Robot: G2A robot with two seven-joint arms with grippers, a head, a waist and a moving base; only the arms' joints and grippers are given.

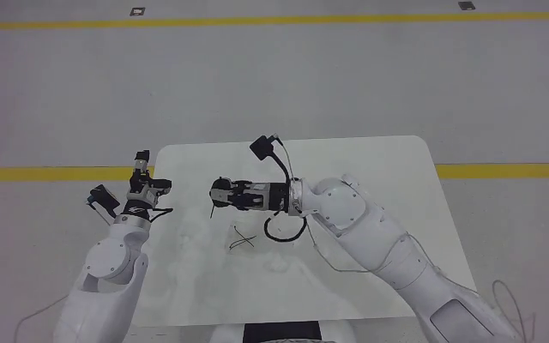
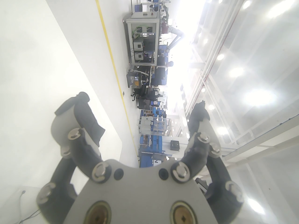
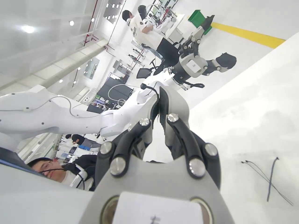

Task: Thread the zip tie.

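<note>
White table (image 1: 377, 171), smooth matte top w/ rounded corners, is being seen under both arms. R arm (image 1: 377, 231), glossy white rounded shells w/ a thin cable along it, is being stretched from the near right side across to the table middle, forearm approx. level. L arm (image 1: 111, 257), same white shells, is being held up at the table's left edge, wrist pointing away from the robot.

L gripper (image 2: 140, 110), grey metal plate w/ black links and round screw heads, is being held wide open, w/ nothing between the fingers (image 2: 80, 115). R gripper (image 1: 217, 193), same build, is being held closed. Its ribbed black pads (image 3: 163, 103) are being pressed together, and a thin dark strip, prob. a zip tie (image 1: 212, 211), is being pinched between them, w/ the free end hanging down toward the table.

Loose ties (image 1: 243, 241), thin dark flexible strips, are being seen flat on the table, crossed like an X. They are placed near the R gripper, on the robot's side of it, not touching it.
</note>
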